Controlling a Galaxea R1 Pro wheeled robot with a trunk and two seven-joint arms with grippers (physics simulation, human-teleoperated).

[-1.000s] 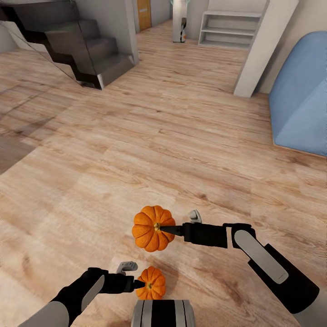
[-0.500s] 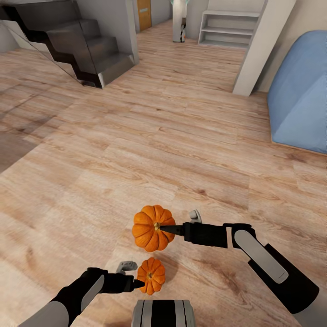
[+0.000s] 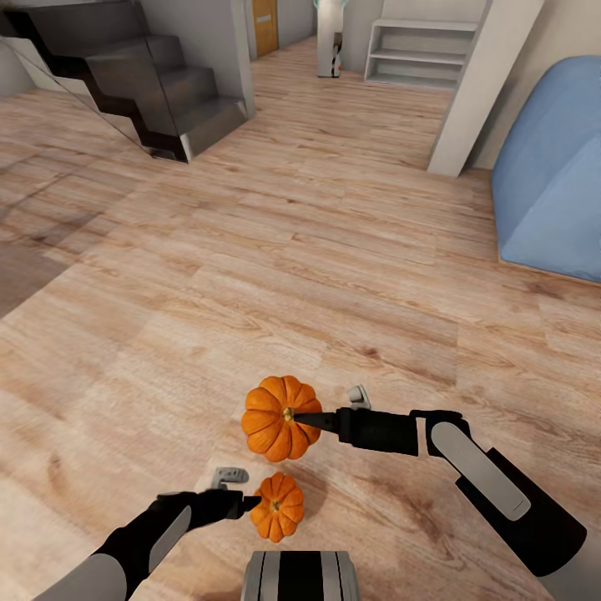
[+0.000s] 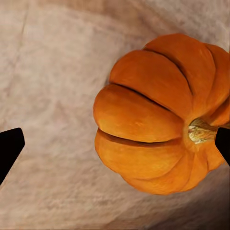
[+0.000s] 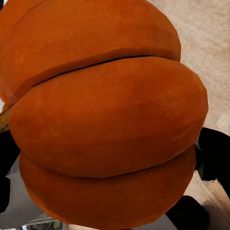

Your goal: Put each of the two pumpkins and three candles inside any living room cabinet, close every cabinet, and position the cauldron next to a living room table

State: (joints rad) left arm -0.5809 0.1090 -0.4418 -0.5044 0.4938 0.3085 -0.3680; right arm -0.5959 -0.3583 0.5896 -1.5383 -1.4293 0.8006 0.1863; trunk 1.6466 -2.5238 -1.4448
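Observation:
My right gripper (image 3: 307,418) is shut on a bright-orange ribbed pumpkin (image 3: 278,419) and holds it above the wooden floor. In the right wrist view this pumpkin (image 5: 105,115) sits close up, with a dark finger (image 5: 213,153) at its side. A second pumpkin (image 3: 278,507), which looks smaller, lies lower down by the tip of my left gripper (image 3: 249,503). The left gripper (image 4: 115,143) stands open with its fingertips (image 4: 9,148) far apart. That pumpkin (image 4: 148,115) lies off to one side between them, its stem beside one fingertip. No cabinet, candle or cauldron is in sight.
A dark staircase (image 3: 159,92) rises at the back left. A blue sofa (image 3: 551,167) stands at the right, a white pillar (image 3: 480,92) beside it and a white shelf (image 3: 421,50) behind. Bare wooden floor (image 3: 275,250) stretches ahead. My base (image 3: 300,576) shows at the bottom edge.
My left gripper has opened, turned and drawn slightly back from the smaller pumpkin, which stays where it was. The right arm and its pumpkin have held still.

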